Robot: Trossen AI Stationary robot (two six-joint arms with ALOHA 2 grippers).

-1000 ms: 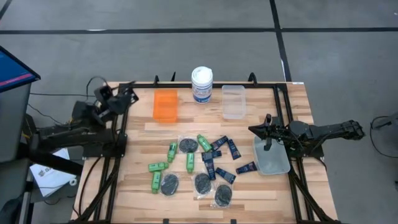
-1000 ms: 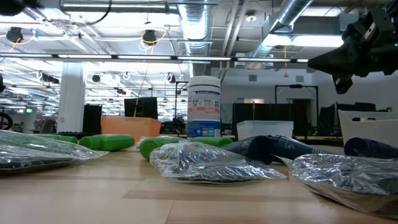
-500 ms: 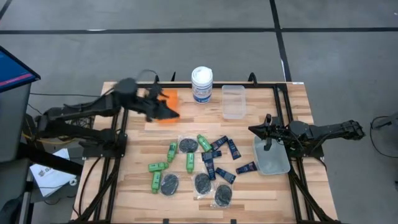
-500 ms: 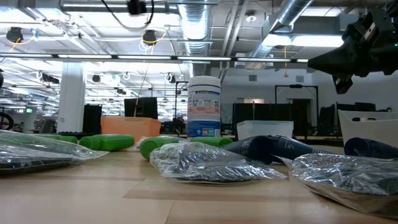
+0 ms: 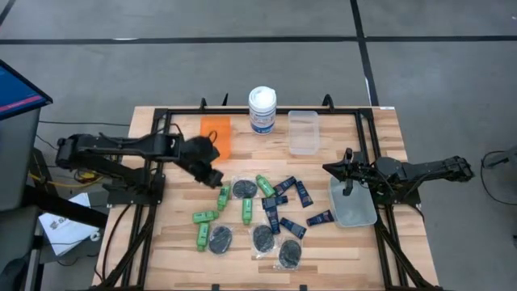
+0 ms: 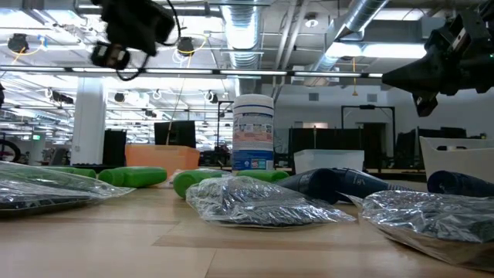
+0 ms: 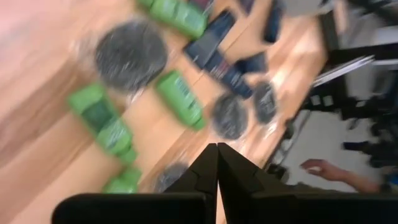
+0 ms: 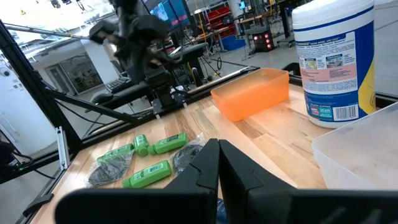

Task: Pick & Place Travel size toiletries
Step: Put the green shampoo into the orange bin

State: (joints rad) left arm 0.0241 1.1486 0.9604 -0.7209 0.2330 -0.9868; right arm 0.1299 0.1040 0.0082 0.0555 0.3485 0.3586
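Many green bottles (image 5: 223, 195) crowd under left tool (image 5: 212, 172), tips pressed together, empty; descending unopened risks scattering them; right tool (image 5: 349, 173) likewise pressed together.

The white canister (image 8: 334, 59), at about twelve o'clock on the table, carries a blue and pink printed label (image 8: 330, 68) with a barcode, but its wording is too small to read. Other lettering shows on the green bottles and dark blue tubes, also too small to read.
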